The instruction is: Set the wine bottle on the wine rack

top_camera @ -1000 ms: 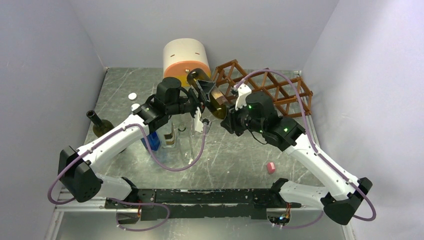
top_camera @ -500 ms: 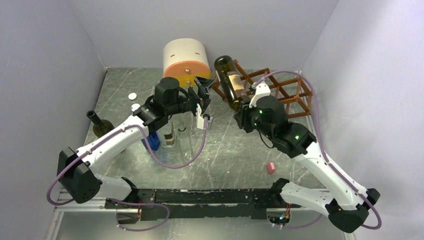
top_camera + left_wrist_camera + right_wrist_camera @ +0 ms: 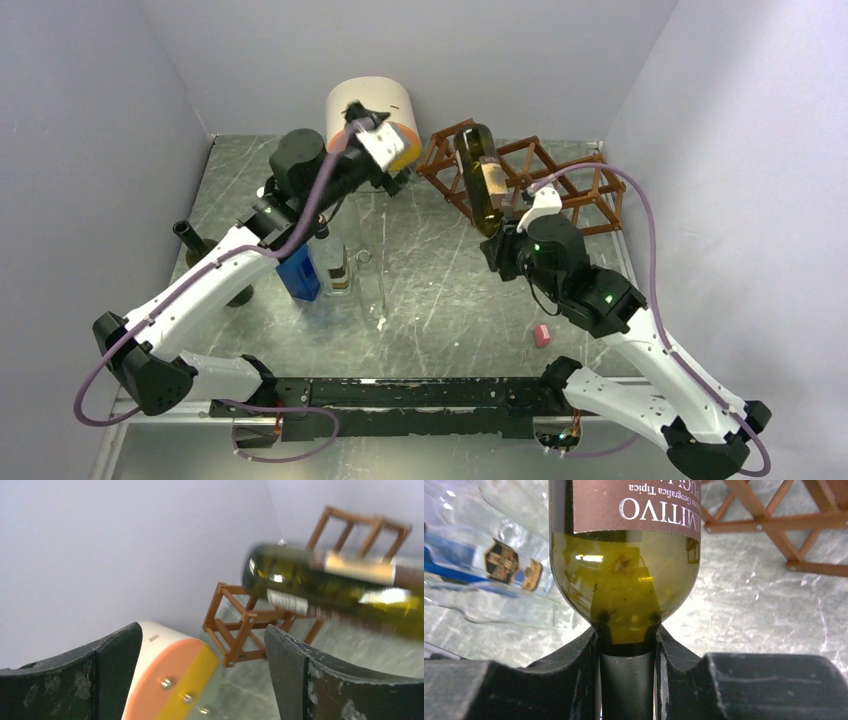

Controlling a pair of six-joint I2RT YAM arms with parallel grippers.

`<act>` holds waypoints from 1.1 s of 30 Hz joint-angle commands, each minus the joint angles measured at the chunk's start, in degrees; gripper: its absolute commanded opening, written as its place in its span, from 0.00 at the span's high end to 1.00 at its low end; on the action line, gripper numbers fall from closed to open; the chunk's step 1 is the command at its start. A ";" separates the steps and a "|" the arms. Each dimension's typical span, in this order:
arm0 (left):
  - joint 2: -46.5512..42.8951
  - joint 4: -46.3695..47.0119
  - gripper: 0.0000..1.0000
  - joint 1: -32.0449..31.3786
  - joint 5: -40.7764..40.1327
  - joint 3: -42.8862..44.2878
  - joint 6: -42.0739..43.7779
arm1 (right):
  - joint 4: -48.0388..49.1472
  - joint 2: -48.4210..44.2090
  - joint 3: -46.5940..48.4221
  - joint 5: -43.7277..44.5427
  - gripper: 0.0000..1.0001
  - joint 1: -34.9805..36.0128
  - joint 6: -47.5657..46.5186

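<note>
Counter [image 3: 450,300]: wine rack [image 3: 575,190] at far right corner; wine bottle [image 3: 482,180] aloft before rack's left cells, long axis near level, base rearmost; right claw [image 3: 626,645] clenched on neck, nearer; left claw [image 3: 200,650] released, empty, apart.

On the wine bottle [image 3: 624,595] you can read white capitals "MITIVO" on its brown label [image 3: 634,505]. A second line above them is cut by the picture's top edge and seems to begin "PUG". To the left, the clear bottle [image 3: 484,585] carries a dark shield-shaped emblem [image 3: 501,560] that is too blurred for you to read. In the overhead and left wrist views, the label's print is too small or smeared to make out.
</note>
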 commanded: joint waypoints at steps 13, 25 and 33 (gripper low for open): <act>-4.61 -14.60 0.05 0.17 -12.61 0.68 -42.34 | 4.47 2.23 -13.86 -2.48 1.00 -0.11 5.67; -6.94 -16.84 0.05 0.21 -10.98 -2.69 -41.64 | 7.51 8.73 -18.73 6.44 1.00 -0.16 10.86; -7.78 -17.93 0.05 0.21 -8.97 -3.60 -41.74 | 10.68 15.10 -17.12 11.77 1.00 -0.26 11.81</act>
